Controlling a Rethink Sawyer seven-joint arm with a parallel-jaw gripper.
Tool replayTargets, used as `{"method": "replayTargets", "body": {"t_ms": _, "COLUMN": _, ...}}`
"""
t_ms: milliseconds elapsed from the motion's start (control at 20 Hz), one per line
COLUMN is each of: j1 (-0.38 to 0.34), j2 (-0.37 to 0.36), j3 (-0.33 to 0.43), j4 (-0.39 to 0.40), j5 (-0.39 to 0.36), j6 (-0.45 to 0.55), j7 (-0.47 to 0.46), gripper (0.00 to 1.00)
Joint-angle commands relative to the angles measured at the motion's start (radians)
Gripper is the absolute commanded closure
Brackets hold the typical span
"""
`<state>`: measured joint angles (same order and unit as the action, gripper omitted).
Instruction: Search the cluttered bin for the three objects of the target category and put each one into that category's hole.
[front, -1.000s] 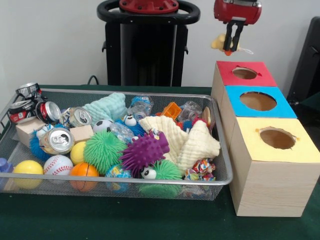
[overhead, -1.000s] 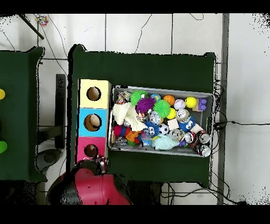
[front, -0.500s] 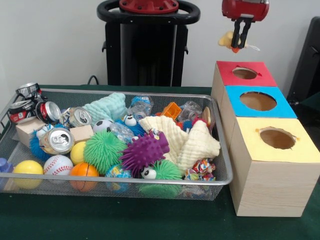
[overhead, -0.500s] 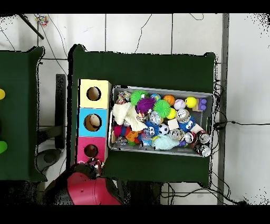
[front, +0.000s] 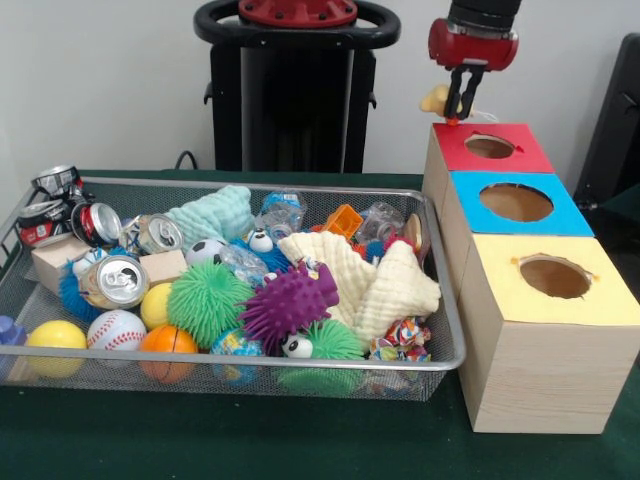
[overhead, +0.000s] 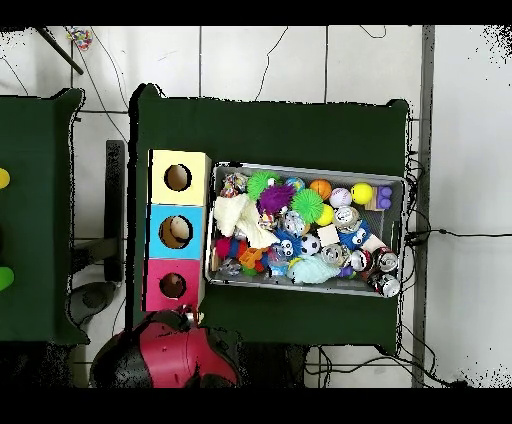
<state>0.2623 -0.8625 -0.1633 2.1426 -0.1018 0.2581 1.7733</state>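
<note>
While the red and black arm is hanging above the far end of the box row, the claw (front: 458, 110) is pinching a small yellow toy (front: 436, 98) with an orange spot at its lower end, the two dark fingers closed narrowly on it. The toy is sitting in the air just above the far left corner of the red box (front: 486, 147), not over its hole (front: 489, 147). What sort of toy it is cannot be told.

Three boxes are standing in a line along the right edge of the green surface (front: 200, 440): the red box farthest, a blue box (front: 515, 203) in the middle, a yellow box (front: 555, 278) nearest the front edge. Each is showing one round hole in its top.

A wire mesh bin (front: 300, 364) is lying just beside the boxes, occupying the middle and left of the surface. Inside it, a purple spiky ball (front: 287, 303) is resting against a green spiky ball (front: 205, 300), with cream cloths (front: 385, 285) toward the bin's right end. A baseball (front: 116, 329), an orange ball (front: 168, 345) and a yellow ball (front: 56, 340) are lining the front left edge. Crushed cans (front: 112, 279) are gathering at the far left corner, and a pale green cloth (front: 213, 214) is lying along the far edge.
</note>
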Motion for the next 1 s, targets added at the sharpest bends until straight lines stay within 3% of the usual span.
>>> {"method": "replayTargets", "body": {"t_ms": 50, "j1": 0.041, "j2": 0.079, "j3": 0.012, "j4": -0.082, "j5": 0.021, "j6": -0.017, "j7": 0.182, "gripper": 1.0}}
{"method": "replayTargets", "body": {"t_ms": 200, "j1": 0.073, "j2": 0.105, "j3": -0.013, "j4": -0.104, "j5": 0.031, "j6": -0.032, "j7": 0.201, "gripper": 1.0}}
{"method": "replayTargets", "body": {"t_ms": 450, "j1": 0.09, "j2": 0.062, "j3": 0.024, "j4": -0.085, "j5": 0.08, "j6": 0.003, "j7": 0.216, "gripper": 1.0}}
{"method": "replayTargets", "body": {"t_ms": 750, "j1": 0.115, "j2": 0.075, "j3": 0.012, "j4": -0.095, "j5": 0.11, "j6": 0.006, "j7": 0.231, "gripper": 1.0}}
{"method": "replayTargets", "body": {"t_ms": 1000, "j1": 0.144, "j2": 0.032, "j3": -0.007, "j4": -0.098, "j5": 0.134, "j6": 0.079, "j7": 0.228, "gripper": 1.0}}
